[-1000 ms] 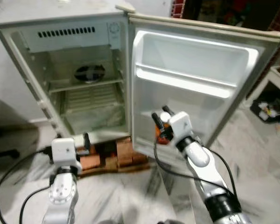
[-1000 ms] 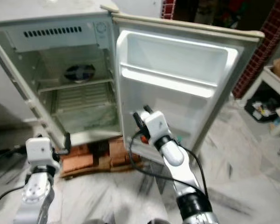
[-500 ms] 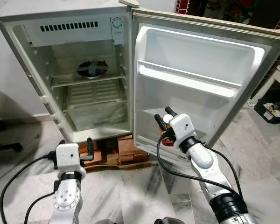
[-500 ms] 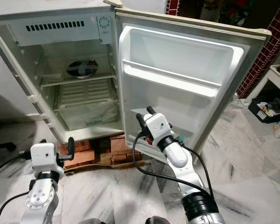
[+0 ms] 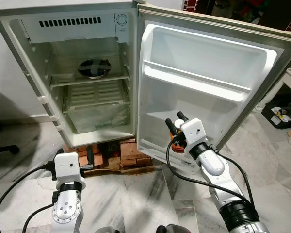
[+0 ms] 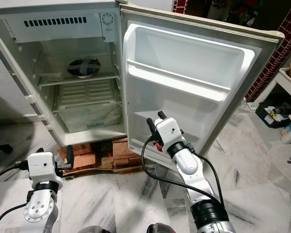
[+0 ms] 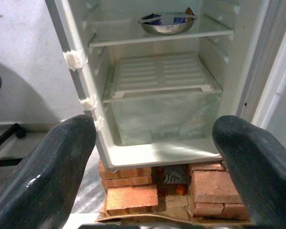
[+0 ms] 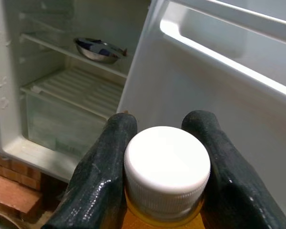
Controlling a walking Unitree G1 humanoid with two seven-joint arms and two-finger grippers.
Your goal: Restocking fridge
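Nearest: left tool [image 5: 88,156] low over the marble floor [image 5: 136,199], grey-veined w/ white, fingers [image 7: 43,167] spread wide w/ nothing between them, aimed at the foot of the fridge [image 5: 72,73]. Right tool [image 5: 174,122] raised by the lower edge of the open fridge door [image 5: 208,63], its two black fingers [image 8: 102,167] pinching a bottle [image 8: 167,174] at the neck: white ribbed screw cap, orange body below. No label or writing readable on it; bottle is mostly hidden behind the wrist in the head views, just an orange patch [image 5: 177,145]. Black cables trail from both arms across the floor.

Next: fridge sits on a stack of red bricks [image 7: 133,191]. A dark object w/ a pale mark sits in the gap between the bricks; can't read it. Door swung fully open to the robot's right, white inner liner w/ an upper door shelf [image 5: 199,80] and a lower rack at the bottom edge, near the right tool.

Inside the cabinet: clear crisper drawer [image 7: 164,117] at the bottom under a slatted white cover [image 7: 162,71]. Above it a shelf carrying a steel bowl [image 7: 168,21] w/ sth dark and blue in it, near the shelf's front edge. Vent slots and a round dial [image 5: 119,19] across the top panel; dial markings too small to read. Bits of white tape on the cabinet's left edge.

Farther: pale wall behind on the left, red brick wall [image 6: 276,48] far right, clutter in a dark bin [image 6: 276,114] on the floor.
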